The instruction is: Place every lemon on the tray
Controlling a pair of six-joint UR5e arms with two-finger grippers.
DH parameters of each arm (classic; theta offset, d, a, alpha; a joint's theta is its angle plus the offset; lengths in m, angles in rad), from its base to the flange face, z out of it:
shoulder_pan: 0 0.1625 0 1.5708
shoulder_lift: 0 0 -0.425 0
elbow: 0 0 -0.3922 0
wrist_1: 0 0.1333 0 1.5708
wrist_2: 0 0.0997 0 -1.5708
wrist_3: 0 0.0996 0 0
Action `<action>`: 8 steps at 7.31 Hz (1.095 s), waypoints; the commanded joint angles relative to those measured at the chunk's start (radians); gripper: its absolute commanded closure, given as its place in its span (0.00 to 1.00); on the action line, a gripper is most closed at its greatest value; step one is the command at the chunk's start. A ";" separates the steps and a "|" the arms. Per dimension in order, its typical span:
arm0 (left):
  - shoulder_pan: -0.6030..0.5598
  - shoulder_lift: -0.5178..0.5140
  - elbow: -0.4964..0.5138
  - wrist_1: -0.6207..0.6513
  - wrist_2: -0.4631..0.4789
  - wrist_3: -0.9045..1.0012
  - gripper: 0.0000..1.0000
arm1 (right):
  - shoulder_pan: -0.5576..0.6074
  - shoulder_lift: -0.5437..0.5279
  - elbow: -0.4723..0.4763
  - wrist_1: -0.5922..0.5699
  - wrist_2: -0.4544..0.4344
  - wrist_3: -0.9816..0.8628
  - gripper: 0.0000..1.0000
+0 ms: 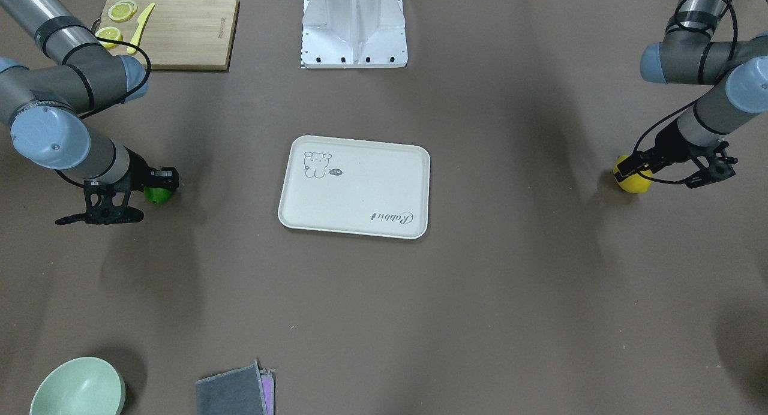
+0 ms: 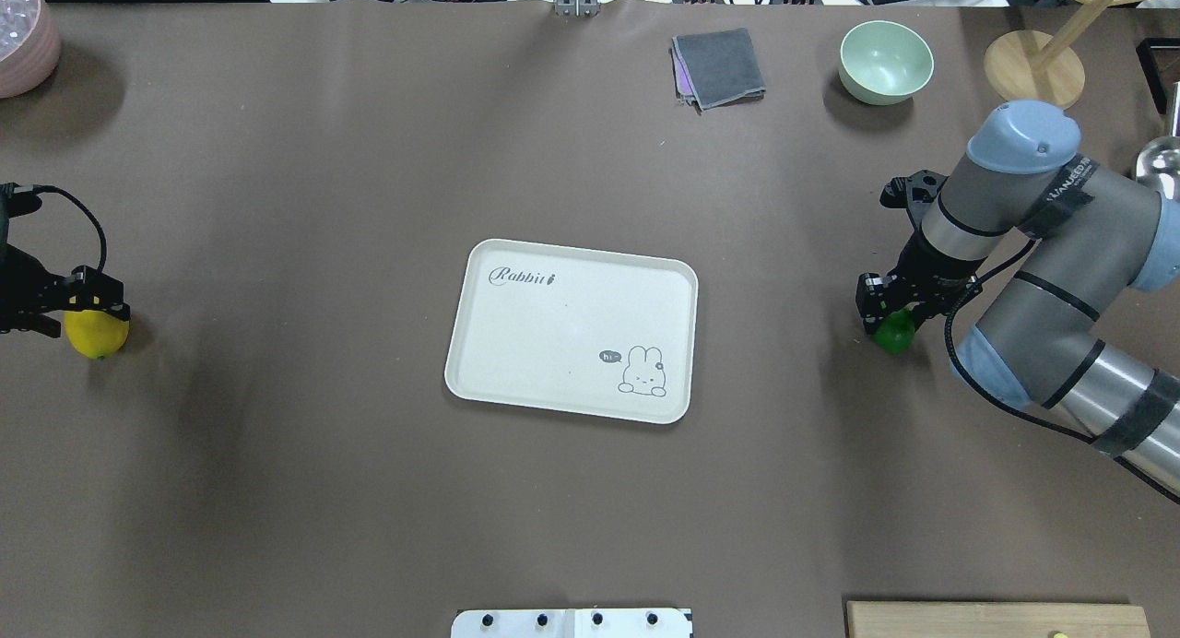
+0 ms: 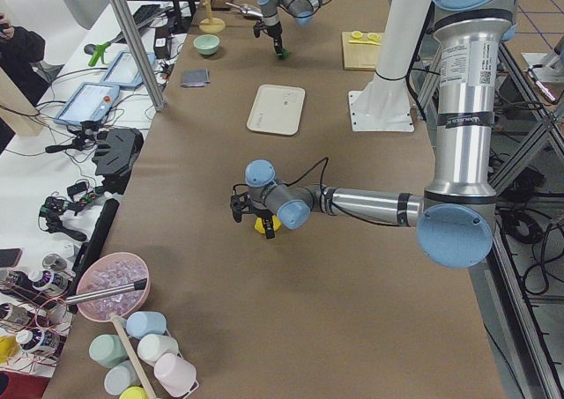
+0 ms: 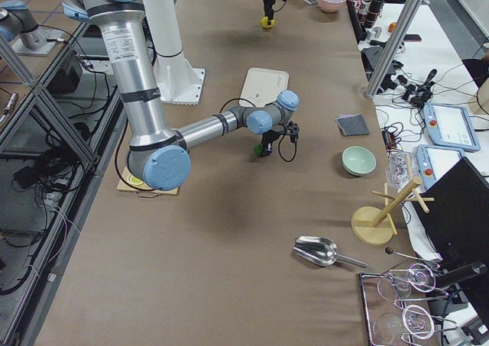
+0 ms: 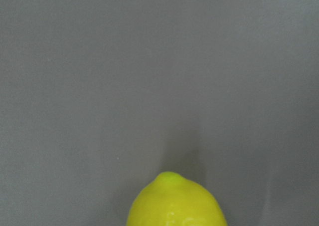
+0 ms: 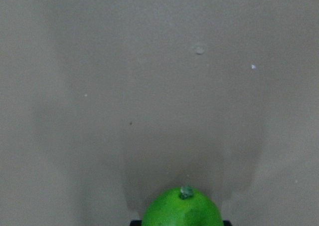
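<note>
The cream tray (image 1: 360, 190) lies in the middle of the table, with nothing on it; it also shows in the overhead view (image 2: 572, 329). The yellow lemon (image 1: 637, 183) is at the table's left end, low at the surface, with my left gripper (image 1: 630, 172) open around it from above. It fills the bottom of the left wrist view (image 5: 174, 203). The green lemon (image 1: 157, 195) is at the right end, low at the surface, with my right gripper (image 1: 161, 186) closing on it; it shows in the right wrist view (image 6: 183, 211). The fingers are mostly hidden.
A wooden cutting board (image 1: 186, 25) with lemon slices (image 1: 122, 10) and a yellow knife (image 1: 141, 26) sits near the robot's base (image 1: 354, 25). A green bowl (image 2: 885, 62) and a grey cloth (image 2: 719, 66) are at the far edge.
</note>
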 commanded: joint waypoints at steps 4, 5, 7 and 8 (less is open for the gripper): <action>-0.002 -0.011 -0.002 0.010 -0.069 0.020 1.00 | 0.041 0.122 0.055 -0.005 0.086 0.130 0.76; -0.012 -0.011 -0.007 0.042 -0.109 0.039 1.00 | 0.032 0.159 0.064 -0.002 0.094 0.189 0.76; -0.056 -0.034 -0.073 0.210 -0.150 0.166 1.00 | -0.009 0.215 0.062 0.003 0.101 0.250 0.76; -0.110 -0.107 -0.093 0.398 -0.150 0.285 1.00 | -0.032 0.247 0.049 0.010 0.107 0.251 0.76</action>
